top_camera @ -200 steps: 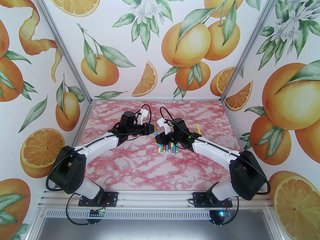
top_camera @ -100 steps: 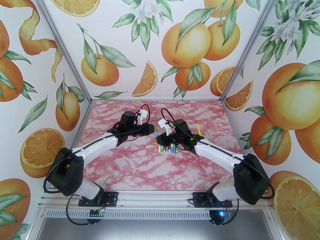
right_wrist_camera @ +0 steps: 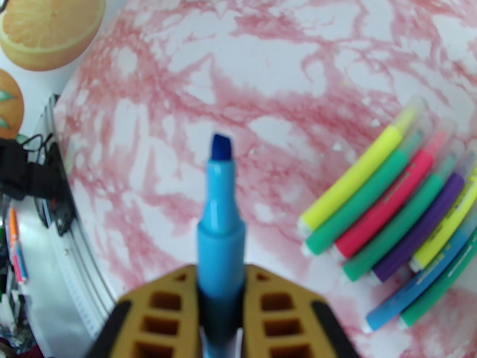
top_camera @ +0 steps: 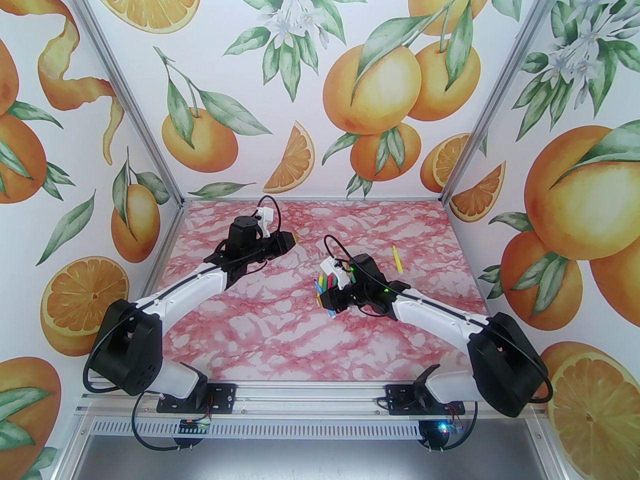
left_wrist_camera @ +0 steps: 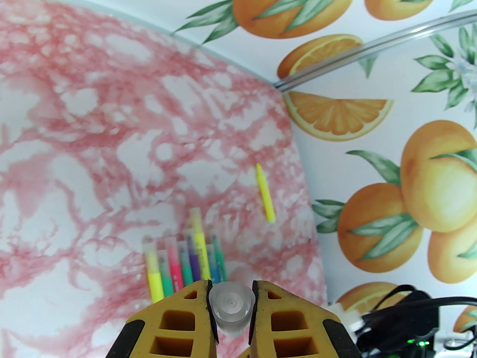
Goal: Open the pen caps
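My left jaws pinch a loose cap (left_wrist_camera: pixel 231 306), light, slick and probably crushable, while my right jaws clamp the stiff blue pen (right_wrist_camera: pixel 220 214) by its barrel, a sound hold.

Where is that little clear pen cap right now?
In the left wrist view, the clear cap is pinched in the left gripper, with the row of pens lying on the table just beyond it.

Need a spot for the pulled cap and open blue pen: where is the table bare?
Bare: the wide near stretch of table between the arm bases, and the far strip between the left gripper and the lone yellow pen. Crowded: the pen row beside the right gripper.
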